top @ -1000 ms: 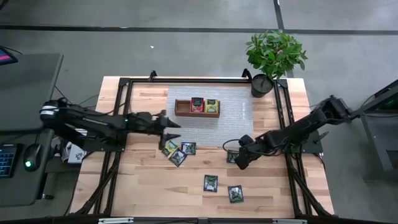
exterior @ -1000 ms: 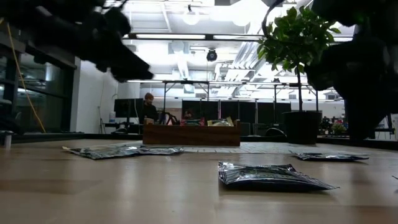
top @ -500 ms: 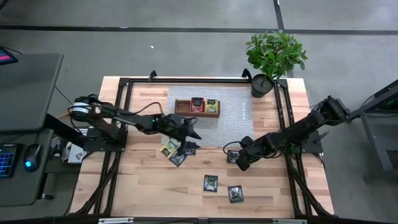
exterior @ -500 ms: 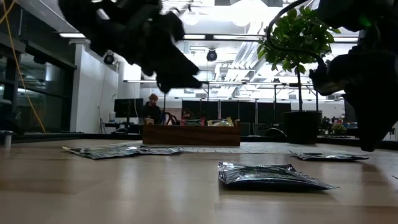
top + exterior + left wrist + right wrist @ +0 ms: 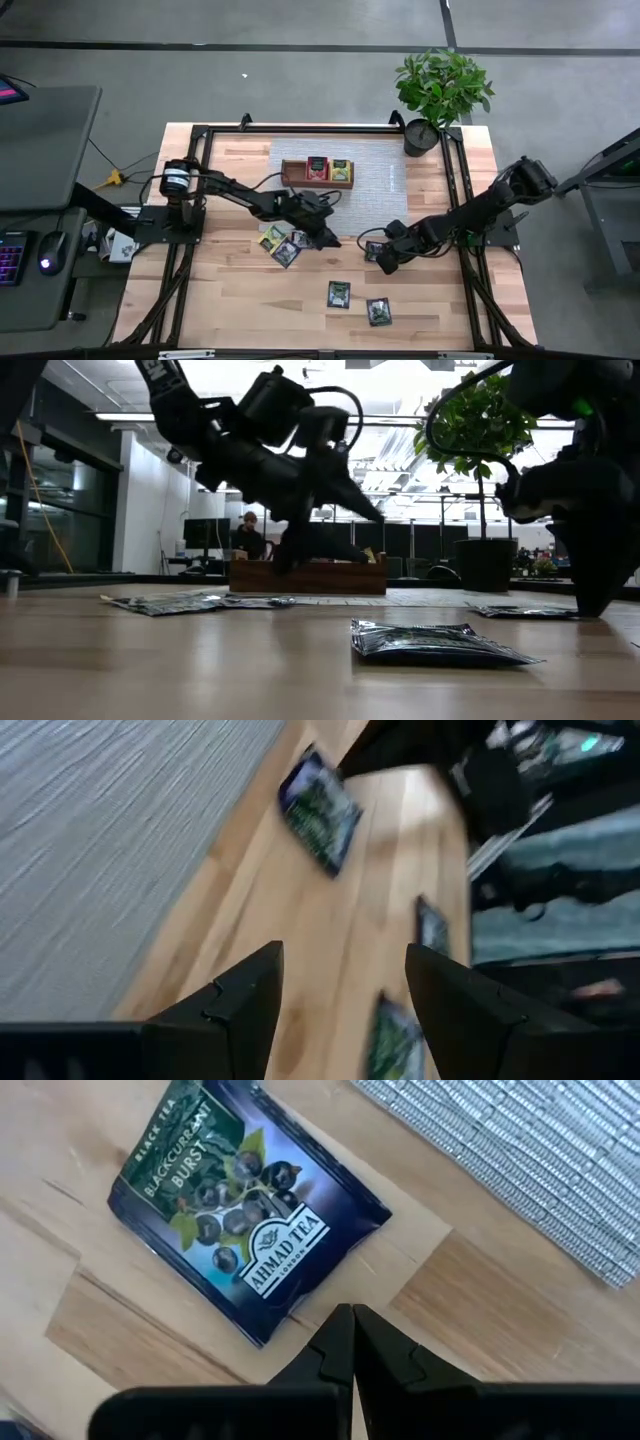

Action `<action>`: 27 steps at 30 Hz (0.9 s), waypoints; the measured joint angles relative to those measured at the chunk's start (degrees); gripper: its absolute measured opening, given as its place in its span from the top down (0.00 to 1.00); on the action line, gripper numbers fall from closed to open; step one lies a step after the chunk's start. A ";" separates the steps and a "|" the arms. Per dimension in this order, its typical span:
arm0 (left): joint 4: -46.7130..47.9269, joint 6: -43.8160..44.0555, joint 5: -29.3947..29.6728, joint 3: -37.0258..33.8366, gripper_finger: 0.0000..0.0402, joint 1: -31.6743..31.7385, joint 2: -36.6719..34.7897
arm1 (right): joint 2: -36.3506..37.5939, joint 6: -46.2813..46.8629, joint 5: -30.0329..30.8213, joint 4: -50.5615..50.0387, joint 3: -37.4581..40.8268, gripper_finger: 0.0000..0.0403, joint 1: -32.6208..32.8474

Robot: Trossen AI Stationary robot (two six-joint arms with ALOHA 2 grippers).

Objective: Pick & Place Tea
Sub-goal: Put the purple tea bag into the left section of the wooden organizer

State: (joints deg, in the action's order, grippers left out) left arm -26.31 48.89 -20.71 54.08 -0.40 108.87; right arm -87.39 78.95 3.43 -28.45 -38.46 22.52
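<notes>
Right gripper (image 5: 350,1342), fingers pressed together and empty, hovers just short of the blackcurrant packet (image 5: 245,1208) — at its eleven o'clock — nearer than the spread-fingered left gripper (image 5: 326,240).

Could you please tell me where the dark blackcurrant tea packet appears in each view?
High: blackcurrant packet, right of centre, just off the grey mat.
Low: lying flat at the right.
Left wrist: probably the packet nearest the mat.
Right wrist: large, beyond the fingers.
Landmark: the mat's edge.
</notes>
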 joint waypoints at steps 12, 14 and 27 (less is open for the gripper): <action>-1.26 12.32 0.69 4.17 0.48 -0.01 4.24 | -0.49 5.69 1.95 1.07 0.14 1.00 0.04; -1.21 13.24 0.55 5.44 0.48 -0.09 5.08 | -0.51 6.38 2.26 1.22 0.16 1.00 0.04; -0.49 14.58 -1.81 15.46 0.48 -0.85 10.63 | -0.81 9.78 4.17 4.61 0.37 1.00 -1.26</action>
State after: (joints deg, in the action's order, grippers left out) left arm -26.81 63.46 -22.52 69.53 -1.26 119.50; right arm -88.20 88.73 7.60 -23.84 -38.09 21.26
